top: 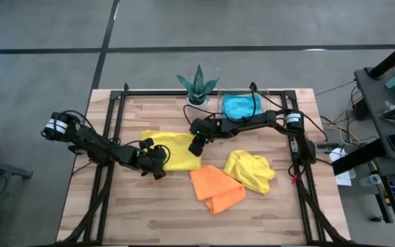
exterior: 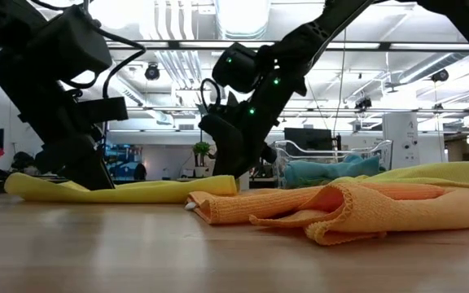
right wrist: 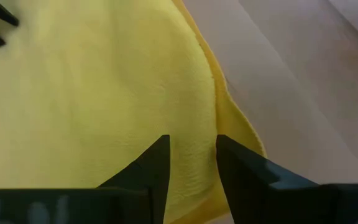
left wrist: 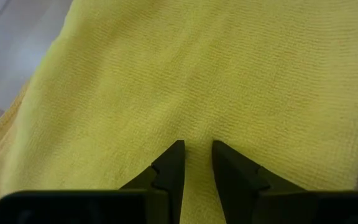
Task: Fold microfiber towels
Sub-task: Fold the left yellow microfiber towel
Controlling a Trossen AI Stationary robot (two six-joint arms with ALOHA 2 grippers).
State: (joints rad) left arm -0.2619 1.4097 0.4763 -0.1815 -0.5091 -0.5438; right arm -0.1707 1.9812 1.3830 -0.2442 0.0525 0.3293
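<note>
A bright yellow towel (top: 173, 151) lies spread on the wooden table's middle; in the low view it lies low and flat (exterior: 137, 191). My left gripper (top: 158, 165) is at its near left corner, part open at the cloth (left wrist: 197, 149). My right gripper (top: 197, 146) is at its right edge, closing on the cloth (right wrist: 191, 152). An orange towel (top: 214, 186) lies rumpled near the front. A second yellow towel (top: 251, 170) lies bunched to its right. A sky blue towel (top: 238, 106) lies in the clear tray at the back. My left gripper holds its two fingers parted at the yellow towel (left wrist: 197, 134), near the near left corner. The fingers slant down from the table's left. The towel lies on the table around them. My right gripper is closing on the yellow towel just inside its right edge (right wrist: 194, 124) between its two fingers. A lower layer (right wrist: 238, 127) peeks out beside that edge. The fingers slant down from the far right. The towel rests on the table.
A spiky green potted plant (top: 197, 86) stands at the back edge, beside the clear tray (top: 252, 96). Black frame rails (top: 112, 116) run along the table's left, right and far sides. Bare wood (top: 136, 213) shows at the front left.
</note>
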